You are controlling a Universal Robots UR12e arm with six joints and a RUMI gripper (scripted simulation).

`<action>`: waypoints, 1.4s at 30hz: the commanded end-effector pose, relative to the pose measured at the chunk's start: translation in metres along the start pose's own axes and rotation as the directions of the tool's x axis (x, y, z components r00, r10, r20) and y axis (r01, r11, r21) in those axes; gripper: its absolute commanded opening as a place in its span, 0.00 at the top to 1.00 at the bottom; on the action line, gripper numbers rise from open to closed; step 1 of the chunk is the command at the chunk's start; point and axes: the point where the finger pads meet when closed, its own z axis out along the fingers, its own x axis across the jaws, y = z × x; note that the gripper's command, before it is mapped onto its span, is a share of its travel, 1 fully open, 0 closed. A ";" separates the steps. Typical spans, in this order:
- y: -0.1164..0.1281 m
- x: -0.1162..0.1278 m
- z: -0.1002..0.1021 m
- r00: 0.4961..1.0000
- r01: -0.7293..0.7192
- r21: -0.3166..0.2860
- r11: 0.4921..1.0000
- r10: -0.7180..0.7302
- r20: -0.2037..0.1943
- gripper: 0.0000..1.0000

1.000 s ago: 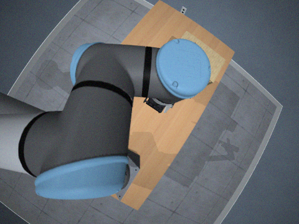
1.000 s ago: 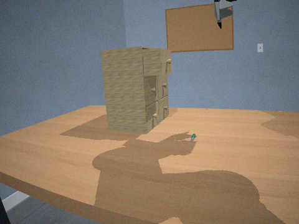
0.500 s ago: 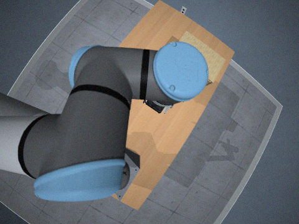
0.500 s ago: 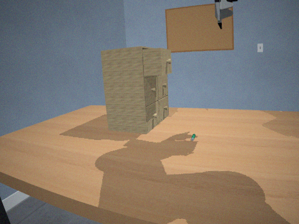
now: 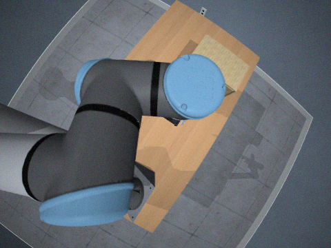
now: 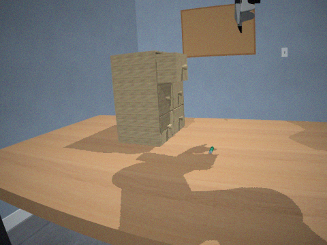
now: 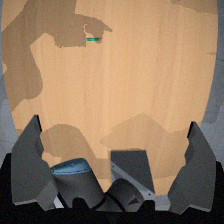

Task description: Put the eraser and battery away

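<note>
Lying far beneath open claw (image 7: 112,165): AA battery (image 7: 92,39).

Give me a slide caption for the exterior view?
Wooden chest on a table, small green battery nearby.

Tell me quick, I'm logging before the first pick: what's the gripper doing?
Gripper: open wide, holding nothing, high above the table.
</note>
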 end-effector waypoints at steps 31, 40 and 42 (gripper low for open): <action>-0.018 0.000 0.022 1.000 0.000 0.263 0.965 0.000 -0.001 0.00; -0.023 0.000 0.030 1.000 0.000 0.347 0.938 0.000 -0.001 0.00; -0.025 0.000 0.032 1.000 0.001 0.372 0.928 0.000 -0.001 0.00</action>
